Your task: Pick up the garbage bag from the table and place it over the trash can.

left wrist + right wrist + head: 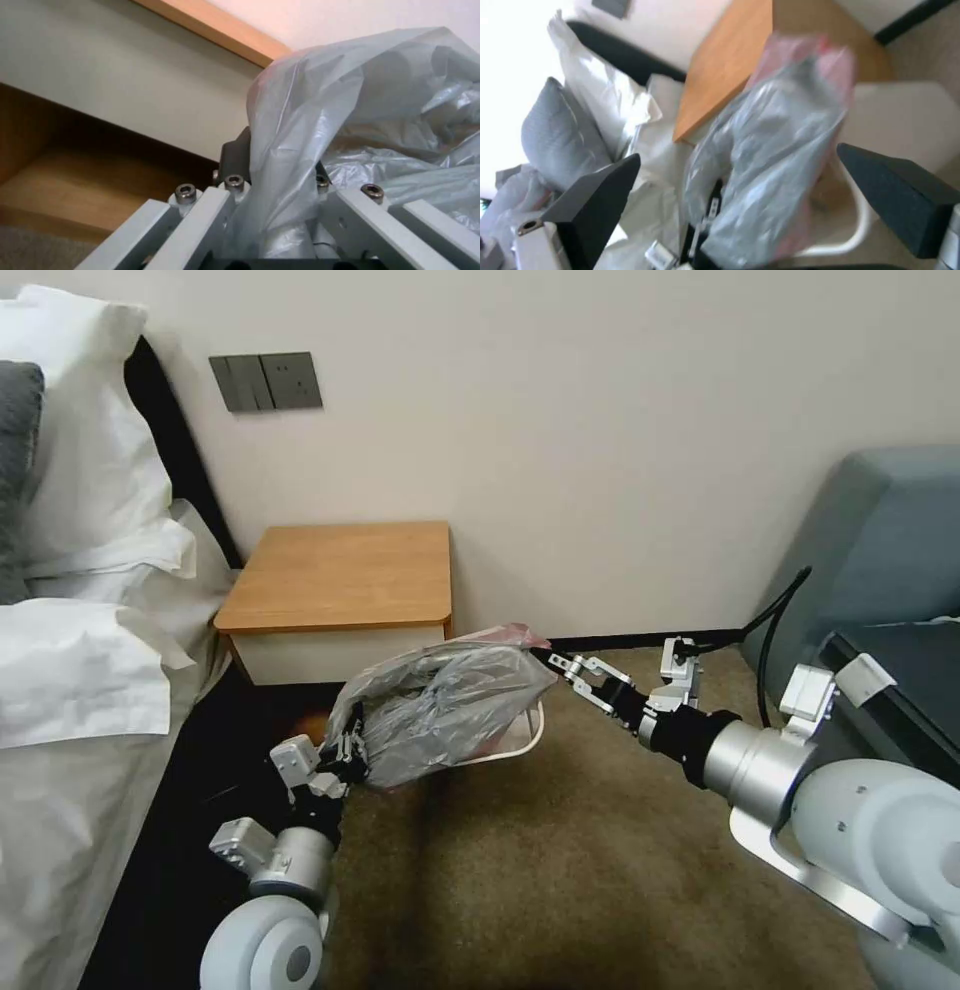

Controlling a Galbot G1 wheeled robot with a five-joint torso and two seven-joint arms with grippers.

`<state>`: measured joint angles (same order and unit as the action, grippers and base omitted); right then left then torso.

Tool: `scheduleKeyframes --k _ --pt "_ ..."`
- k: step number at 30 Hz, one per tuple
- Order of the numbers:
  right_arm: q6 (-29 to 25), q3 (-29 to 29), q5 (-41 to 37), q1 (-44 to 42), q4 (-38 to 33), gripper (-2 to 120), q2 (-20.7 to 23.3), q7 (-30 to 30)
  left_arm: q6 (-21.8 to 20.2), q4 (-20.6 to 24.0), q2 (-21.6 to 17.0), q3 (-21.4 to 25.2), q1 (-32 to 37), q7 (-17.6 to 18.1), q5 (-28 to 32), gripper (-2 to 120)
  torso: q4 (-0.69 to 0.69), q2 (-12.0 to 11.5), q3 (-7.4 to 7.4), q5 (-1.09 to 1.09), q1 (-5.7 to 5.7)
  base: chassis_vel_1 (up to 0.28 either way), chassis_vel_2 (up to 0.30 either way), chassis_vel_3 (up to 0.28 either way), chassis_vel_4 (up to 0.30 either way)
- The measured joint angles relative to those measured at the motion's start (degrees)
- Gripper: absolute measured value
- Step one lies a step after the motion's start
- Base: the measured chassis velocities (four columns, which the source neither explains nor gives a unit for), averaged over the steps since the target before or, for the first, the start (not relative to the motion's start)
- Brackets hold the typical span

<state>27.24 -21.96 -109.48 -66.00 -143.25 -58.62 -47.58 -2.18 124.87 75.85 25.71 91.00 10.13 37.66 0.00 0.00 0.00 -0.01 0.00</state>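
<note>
Garbage bag (445, 710), crinkled translucent grey, pink-rimmed

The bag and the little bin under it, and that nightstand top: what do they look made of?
The garbage bag looks like thin plastic film: translucent grey, crinkled, glinting, with a pinkish rim. The trash can seems to be smooth moulded plastic, cream, with a rolled rim. The table top looks like wood or wood-look laminate, orange-brown and matte; which one I cannot tell.
</note>
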Motion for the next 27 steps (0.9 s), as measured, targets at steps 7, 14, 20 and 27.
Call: scheduleKeyframes --k 7,14,20,27 --pt "-1.55 6.38 0.93 0.90 0.74 100 -2.10 -3.45 0.76 0.73 0.13 -0.12 0.10 -0.11 -2.49 7 0.00 0.00 0.00 0.00 0.00 0.000 0.000 0.000 0.000" --pt "-2.55 10.61 3.10 1.87 2.47 100 -4.13 -4.29 1.31 2.30 0.07 0.11 1.16 -0.76 -3.81 7 0.00 0.00 0.00 0.00 0.00 0.000 0.000 0.000 0.000" --pt "-2.68 13.19 7.54 2.71 4.43 100 -5.69 -2.81 1.47 3.51 0.04 0.00 1.88 -1.52 -4.39 7 0.00 0.00 0.00 0.00 0.00 0.000 0.000 0.000 0.000" --pt "-2.44 14.39 10.67 2.99 5.81 94 -7.05 -1.41 1.47 4.22 -0.04 0.02 2.17 -1.65 -4.44 7 0.00 0.00 0.00 0.01 0.00 0.000 0.000 0.000 0.000"
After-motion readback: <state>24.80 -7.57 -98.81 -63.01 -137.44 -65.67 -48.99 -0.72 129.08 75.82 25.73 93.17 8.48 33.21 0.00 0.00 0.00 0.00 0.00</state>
